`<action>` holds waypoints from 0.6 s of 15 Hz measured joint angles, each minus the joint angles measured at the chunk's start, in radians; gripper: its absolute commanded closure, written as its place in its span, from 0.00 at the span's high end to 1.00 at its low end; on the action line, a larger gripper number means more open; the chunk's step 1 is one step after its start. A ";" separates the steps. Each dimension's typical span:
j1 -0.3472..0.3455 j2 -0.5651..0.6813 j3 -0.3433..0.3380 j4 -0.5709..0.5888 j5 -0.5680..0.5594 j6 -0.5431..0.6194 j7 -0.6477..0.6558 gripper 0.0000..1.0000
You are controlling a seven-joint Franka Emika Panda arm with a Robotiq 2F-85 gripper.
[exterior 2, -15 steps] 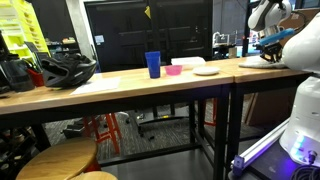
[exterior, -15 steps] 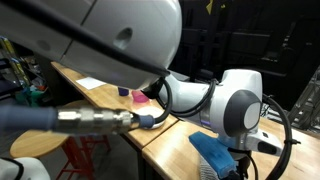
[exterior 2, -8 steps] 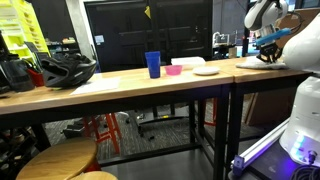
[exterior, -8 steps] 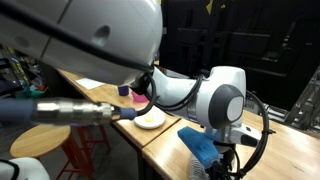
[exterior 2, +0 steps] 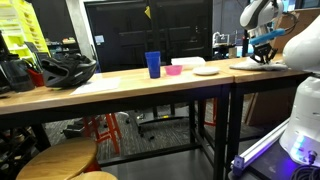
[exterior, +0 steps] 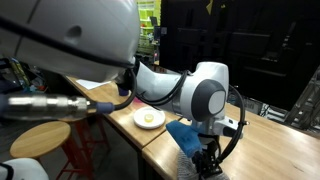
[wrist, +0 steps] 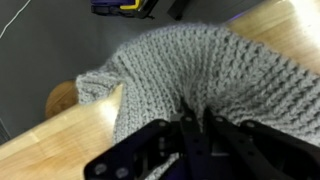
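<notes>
Plainly, the knitted cloth (wrist: 175,70) fills most of the wrist view, where it looks grey and open-stitched. In an exterior view it shows as a grey fold (exterior: 183,133) under the wrist. The claw (wrist: 196,118) comes in from the bottom edge of the wrist view. Its dark fingers are drawn together into the fabric, pinching a bunch of it. The fingertips themselves are buried in the knit, so the exact contact is hard to make out.

The cloth spreads over the wooden worktop (wrist: 45,135) near its edge. Whether all of it rests on the wood or part of it is raised, I cannot tell. A blurred round wooden shape (wrist: 60,100) shows past the edge.

A large white arm link close to the lens blocks the upper left of an exterior view. Below it, a white plate (exterior: 150,119) with something small and yellow on it sits near the cloth.

In the view from farther off, the claw (exterior 2: 262,52) is small and near the upper right corner. There the worktop (exterior 2: 120,88) also carries a blue cup (exterior 2: 152,64), a pink bowl (exterior 2: 177,69) and a dark helmet (exterior 2: 65,68), all well apart from the claw.
</notes>
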 measured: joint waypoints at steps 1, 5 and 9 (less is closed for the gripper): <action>0.000 0.000 0.000 0.000 0.000 0.000 0.000 0.09; 0.000 0.000 0.000 0.001 0.000 0.000 -0.001 0.02; 0.005 -0.001 0.023 0.000 -0.003 0.001 -0.003 0.02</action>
